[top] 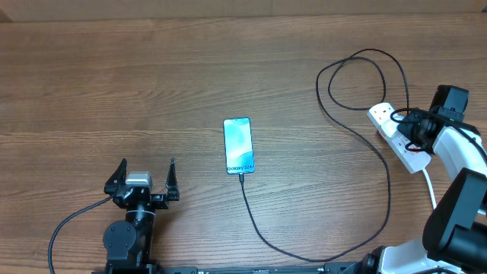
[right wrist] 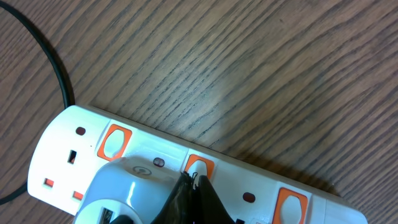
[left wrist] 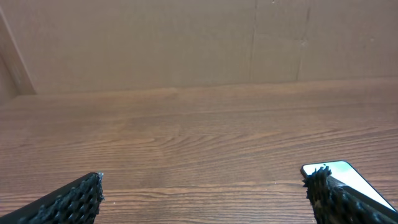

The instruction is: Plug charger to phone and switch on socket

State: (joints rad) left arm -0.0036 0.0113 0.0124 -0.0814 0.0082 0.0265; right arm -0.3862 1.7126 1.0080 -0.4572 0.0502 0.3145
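Observation:
The phone [top: 238, 145] lies flat at mid-table, screen up; its corner shows in the left wrist view [left wrist: 341, 173]. The black charger cable [top: 304, 255] runs from the phone's near end, curves right and loops back to the white power strip [top: 386, 125] at the right. My right gripper [top: 413, 124] is shut, its fingertips [right wrist: 198, 182] pressed together on the middle orange switch [right wrist: 198, 165] of the strip [right wrist: 68, 127], beside a white plug adapter [right wrist: 130, 186]. My left gripper [top: 144, 179] is open and empty, left of the phone [left wrist: 202, 186].
The strip's thick white cord [top: 431, 186] runs toward the near right. Two more orange switches [right wrist: 114, 142] [right wrist: 290, 205] flank the pressed one. A cardboard wall [left wrist: 186, 43] stands behind the table.

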